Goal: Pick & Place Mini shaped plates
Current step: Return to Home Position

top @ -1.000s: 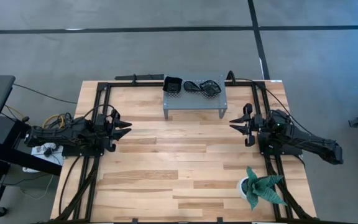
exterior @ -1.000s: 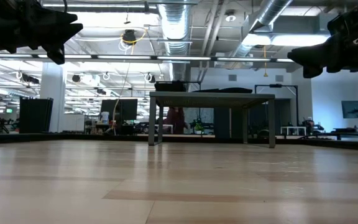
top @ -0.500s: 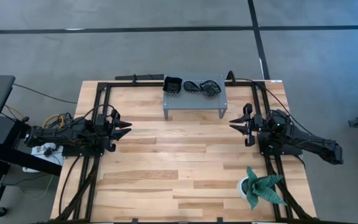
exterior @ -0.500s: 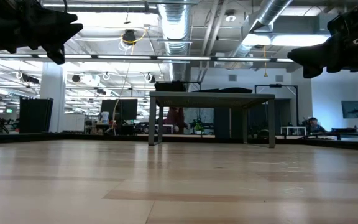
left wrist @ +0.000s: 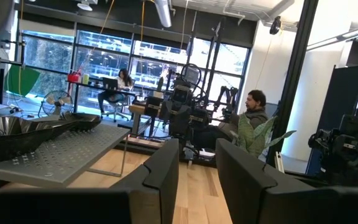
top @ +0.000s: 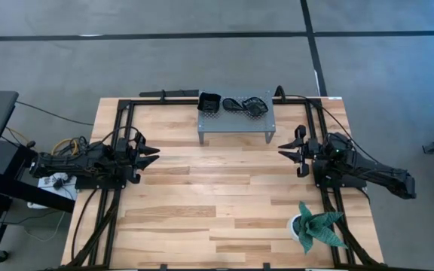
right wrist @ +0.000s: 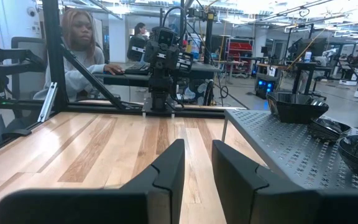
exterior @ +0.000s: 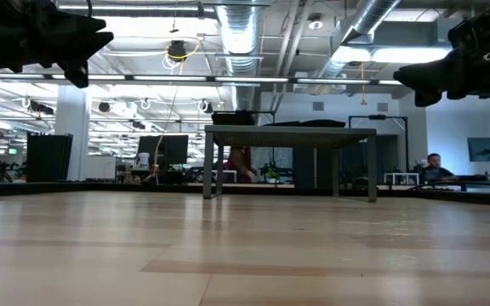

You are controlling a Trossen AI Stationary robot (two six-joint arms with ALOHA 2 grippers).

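robotics lab | exposed ceiling ducts [exterior: 242,34] | monitors [exterior: 174,150] | seated person [right wrist: 81,62]

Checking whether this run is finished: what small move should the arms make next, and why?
Probably none beyond settling at rest: the plates sit on the shelf, no plate shows on the table, and left hand and right hand hang open and empty at opposite sides.
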